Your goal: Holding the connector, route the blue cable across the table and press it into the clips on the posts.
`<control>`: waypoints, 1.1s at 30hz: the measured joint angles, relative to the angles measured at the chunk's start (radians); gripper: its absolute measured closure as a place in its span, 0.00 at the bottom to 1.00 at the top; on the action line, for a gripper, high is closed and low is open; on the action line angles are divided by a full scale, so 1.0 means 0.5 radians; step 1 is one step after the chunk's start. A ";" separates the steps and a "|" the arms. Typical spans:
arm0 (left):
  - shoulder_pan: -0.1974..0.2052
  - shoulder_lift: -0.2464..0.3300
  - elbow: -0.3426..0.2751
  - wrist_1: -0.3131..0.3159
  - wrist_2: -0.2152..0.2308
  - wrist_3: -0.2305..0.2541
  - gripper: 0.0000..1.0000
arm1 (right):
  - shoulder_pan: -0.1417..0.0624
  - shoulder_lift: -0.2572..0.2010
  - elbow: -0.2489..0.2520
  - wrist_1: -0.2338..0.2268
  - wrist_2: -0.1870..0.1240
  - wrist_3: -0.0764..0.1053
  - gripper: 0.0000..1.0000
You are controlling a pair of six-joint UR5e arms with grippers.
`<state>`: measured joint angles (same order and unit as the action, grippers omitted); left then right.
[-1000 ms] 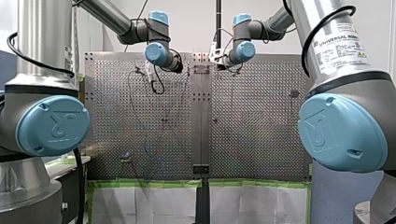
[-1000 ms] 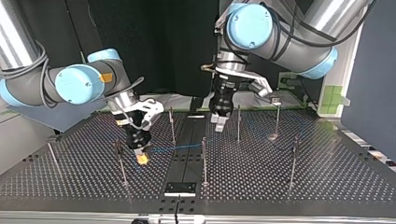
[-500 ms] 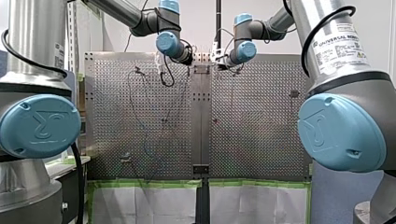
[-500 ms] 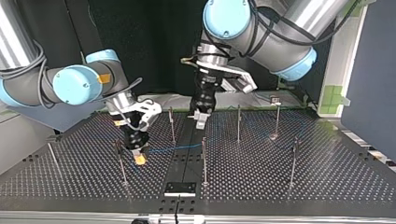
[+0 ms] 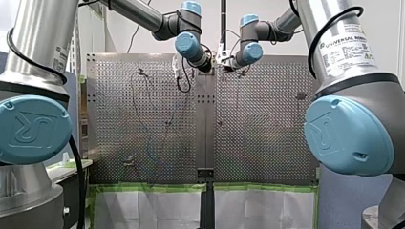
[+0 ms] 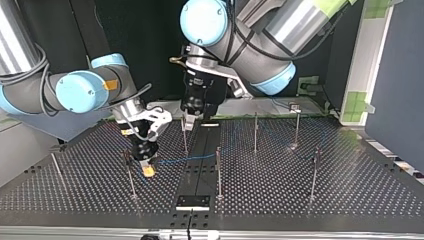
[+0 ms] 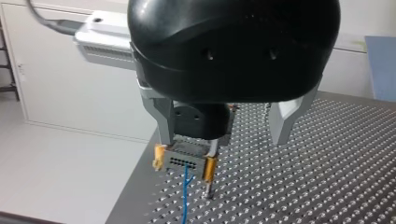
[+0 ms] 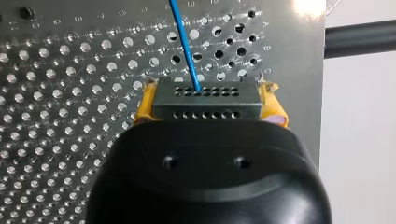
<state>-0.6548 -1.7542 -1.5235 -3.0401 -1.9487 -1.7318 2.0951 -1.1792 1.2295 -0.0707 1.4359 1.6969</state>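
Right gripper [image 6: 145, 167]: yellow pads clamped on the connector [image 8: 205, 101], low over the table [image 6: 300, 200], left of centre in the top view.
Left gripper [image 7: 222, 138]: metal fingers wide apart, holding nothing, far centre, beside a post [image 6: 184, 134].
Cable [image 8: 184, 42]: blue, leaves the connector and runs right past the middle posts.
Clips: too small to tell if the cable is seated.

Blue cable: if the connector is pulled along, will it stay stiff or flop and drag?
Probably floppy: the cable is a single thin strand, trailing loosely across the table in the top view. Likely light: the connector sits level in my right gripper despite it. It may catch on the posts when dragged.
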 joint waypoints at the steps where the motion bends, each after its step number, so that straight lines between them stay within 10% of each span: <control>1: 0.001 -0.013 0.013 -0.007 0.000 -0.001 0.00 | 0.000 0.000 0.000 0.000 0.000 0.000 1.00; 33: 0.097 -0.360 0.593 -0.079 -0.043 0.020 0.00 | 0.001 0.001 0.002 0.003 -0.002 0.000 1.00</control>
<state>-0.6065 -1.9342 -1.2268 -3.0794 -1.9700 -1.7218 2.0954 -1.1788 1.2306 -0.0692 1.4349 1.6969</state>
